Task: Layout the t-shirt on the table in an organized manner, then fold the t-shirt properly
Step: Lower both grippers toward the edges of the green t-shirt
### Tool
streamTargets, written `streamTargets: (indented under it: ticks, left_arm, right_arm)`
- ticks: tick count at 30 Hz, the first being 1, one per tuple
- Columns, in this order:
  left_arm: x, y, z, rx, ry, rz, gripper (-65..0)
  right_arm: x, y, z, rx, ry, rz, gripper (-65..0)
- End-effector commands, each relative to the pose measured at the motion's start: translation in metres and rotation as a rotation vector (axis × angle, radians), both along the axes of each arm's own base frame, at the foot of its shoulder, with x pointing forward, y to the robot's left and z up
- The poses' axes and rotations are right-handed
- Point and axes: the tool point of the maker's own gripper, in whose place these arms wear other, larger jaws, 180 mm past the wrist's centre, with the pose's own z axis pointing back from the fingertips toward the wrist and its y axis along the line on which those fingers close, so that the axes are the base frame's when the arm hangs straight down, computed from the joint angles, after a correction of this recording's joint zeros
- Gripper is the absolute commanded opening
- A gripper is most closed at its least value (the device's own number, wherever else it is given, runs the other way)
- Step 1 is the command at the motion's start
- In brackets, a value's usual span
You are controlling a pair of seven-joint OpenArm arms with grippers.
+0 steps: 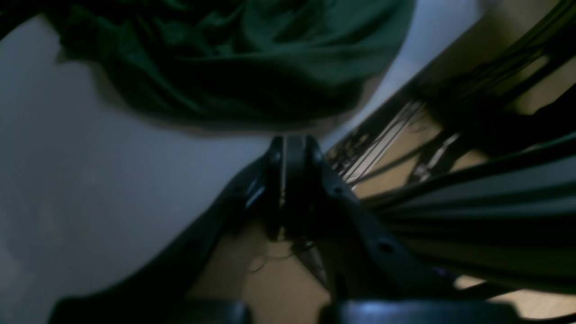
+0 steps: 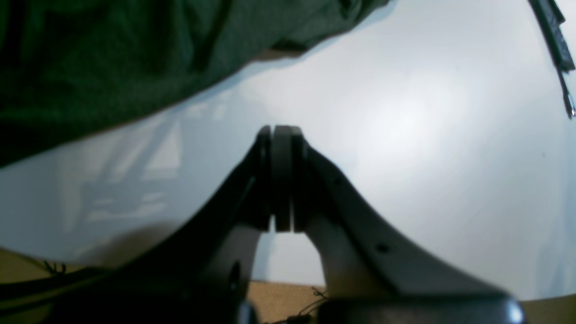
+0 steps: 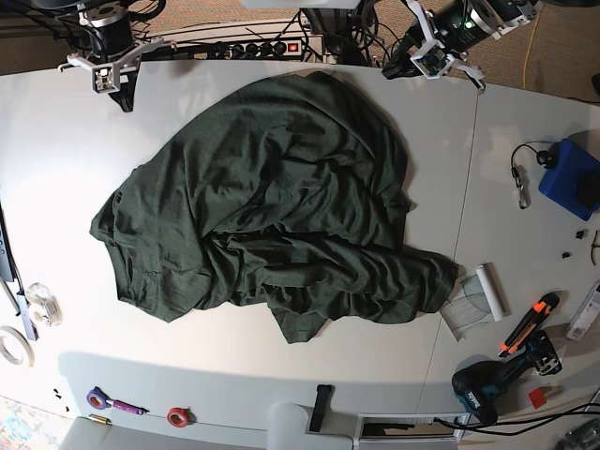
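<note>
Pressed together and empty, the fingers fill the front of both wrist views: the left gripper (image 1: 294,141) and the right gripper (image 2: 281,132) are clenched on nothing and hang near the far edge of the table (image 3: 75,169), not touching the cloth.

The dark green t-shirt (image 3: 272,197) lies in the middle of the table as one crumpled heap. I judge that the main danger is a pinch which takes two layers at once, because the folds lie over each other; then pulling would twist the shirt more and not open it. I cannot tell where the sleeves or the collar are, so a wrong corner may be chosen. The fabric looks thin and soft, with deep wrinkles at its near side.

Its near right tip lies just beside a white roll (image 3: 489,291); dragging that way could push the roll toward the cordless drill (image 3: 497,380).
</note>
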Motion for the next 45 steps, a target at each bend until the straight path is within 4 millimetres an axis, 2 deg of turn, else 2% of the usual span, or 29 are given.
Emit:
streamTargets:
  ticks: [1,10,16,22,27,29,31,33,35,41,45]
  left_arm:
    - [0.004,-0.003,0.009,-0.020,-0.035,-0.009,-65.0]
    - [0.052,0.018,0.019,0.070,-0.180,0.104,-65.0]
    - [0.086,0.024,0.030,0.061,-0.277,0.139,-65.0]
    - [0.133,0.044,0.013,0.084,-0.300,0.188,-65.0]
    - [0.157,0.048,0.007,-0.008,-0.264,0.234,-63.5]
    - [0.163,0.046,0.011,-0.048,-0.264,0.247,-52.7]
    - [0.166,0.044,0.016,-0.086,-0.264,0.254,-43.6]
    - [0.168,0.042,0.020,-0.122,-0.260,0.260,-41.5]
    - [0.170,0.040,0.024,-0.146,-0.263,0.263,-41.5]
    - [0.171,0.035,0.029,-0.171,-0.268,0.234,-41.5]
    - [0.171,0.034,0.030,-0.175,-0.269,0.236,-41.5]
  right_arm:
    - [0.007,-0.001,0.010,-0.017,-0.040,0.011,-65.0]
    - [0.039,-0.003,0.022,-0.019,-0.111,-0.003,-65.0]
    - [0.060,-0.004,0.034,-0.022,-0.169,-0.006,-65.0]
    - [0.080,-0.007,0.046,-0.145,-0.207,0.026,-65.0]
    - [0.094,-0.008,0.056,-0.170,-0.245,0.025,-65.0]
    - [0.101,-0.008,0.059,-0.167,-0.246,0.025,-58.3]
    - [0.108,-0.006,0.061,-0.162,-0.248,0.038,-47.8]
    - [0.114,-0.003,0.064,-0.158,-0.255,0.054,-38.9]
    - [0.120,-0.001,0.068,-0.155,-0.267,0.062,-33.8]
    - [0.137,0.002,0.079,-0.136,-0.307,0.042,-32.7]
    - [0.146,0.015,0.084,-0.091,-0.347,0.035,-32.8]
